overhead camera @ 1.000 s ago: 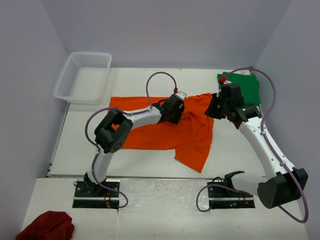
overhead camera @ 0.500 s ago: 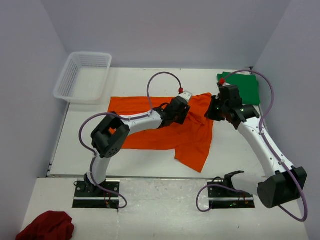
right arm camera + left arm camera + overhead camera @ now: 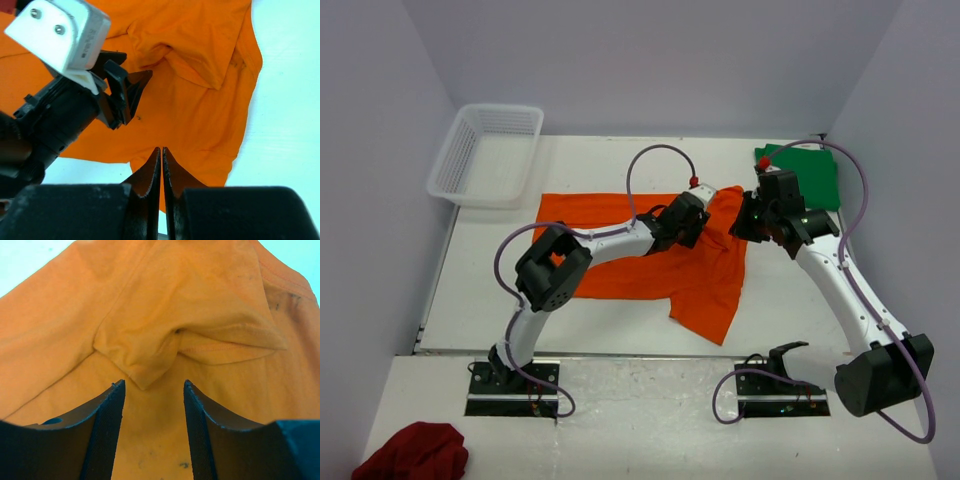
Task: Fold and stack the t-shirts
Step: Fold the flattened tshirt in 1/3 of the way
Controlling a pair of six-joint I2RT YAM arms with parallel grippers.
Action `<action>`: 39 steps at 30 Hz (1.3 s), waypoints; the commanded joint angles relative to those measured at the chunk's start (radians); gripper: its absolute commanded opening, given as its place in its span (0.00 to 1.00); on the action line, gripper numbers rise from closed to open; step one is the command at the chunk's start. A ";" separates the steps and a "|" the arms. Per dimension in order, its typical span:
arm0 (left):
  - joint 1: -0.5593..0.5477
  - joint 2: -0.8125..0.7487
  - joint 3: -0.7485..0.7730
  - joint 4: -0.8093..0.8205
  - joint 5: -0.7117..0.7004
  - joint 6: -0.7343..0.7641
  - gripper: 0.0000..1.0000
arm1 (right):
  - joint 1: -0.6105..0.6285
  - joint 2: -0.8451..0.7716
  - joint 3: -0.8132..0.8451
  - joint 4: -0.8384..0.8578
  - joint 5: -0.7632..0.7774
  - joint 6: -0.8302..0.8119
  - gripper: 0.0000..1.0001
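Observation:
The orange t-shirt (image 3: 650,262) lies spread across the middle of the table, with a sleeve hanging toward the front. My left gripper (image 3: 698,213) hovers open over its upper right part. In the left wrist view the left gripper (image 3: 154,384) has a folded flap of the orange t-shirt (image 3: 145,360) just ahead of the tips and nothing between the fingers. My right gripper (image 3: 744,222) sits at the shirt's right edge. In the right wrist view the right gripper (image 3: 161,149) is shut, with nothing in it. The dark green t-shirt (image 3: 817,176) lies folded at the back right.
A white plastic basket (image 3: 485,155) stands at the back left corner. A dark red cloth (image 3: 412,452) lies on the lower ledge at the front left, beside the left arm's base. Walls close in on both sides.
My left gripper has slid to the right across the orange t-shirt toward the right gripper, and its jaws have narrowed somewhat. The right gripper has shifted only slightly.

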 commanded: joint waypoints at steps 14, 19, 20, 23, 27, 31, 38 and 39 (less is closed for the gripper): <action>-0.014 0.100 0.082 0.050 0.002 0.048 0.44 | -0.005 -0.016 0.000 0.012 0.003 0.000 0.03; -0.014 0.107 0.093 0.050 -0.023 0.050 0.44 | -0.005 -0.010 -0.005 0.012 0.005 0.000 0.03; -0.014 0.107 0.095 0.053 -0.032 0.049 0.43 | -0.005 -0.008 -0.005 0.010 0.005 0.000 0.03; -0.014 0.113 0.105 0.053 -0.067 0.051 0.42 | -0.007 -0.007 -0.005 0.010 0.003 0.000 0.03; -0.014 0.120 0.111 0.056 -0.101 0.054 0.39 | -0.005 -0.004 -0.003 0.009 -0.003 0.000 0.03; -0.014 0.140 0.135 0.037 -0.116 0.056 0.36 | -0.005 -0.007 -0.002 0.010 -0.015 0.001 0.02; -0.014 0.144 0.124 0.051 -0.133 0.062 0.25 | -0.005 0.010 0.000 0.012 -0.027 0.004 0.02; -0.014 0.146 0.125 0.050 -0.133 0.065 0.24 | -0.007 0.007 0.000 0.010 -0.029 0.004 0.02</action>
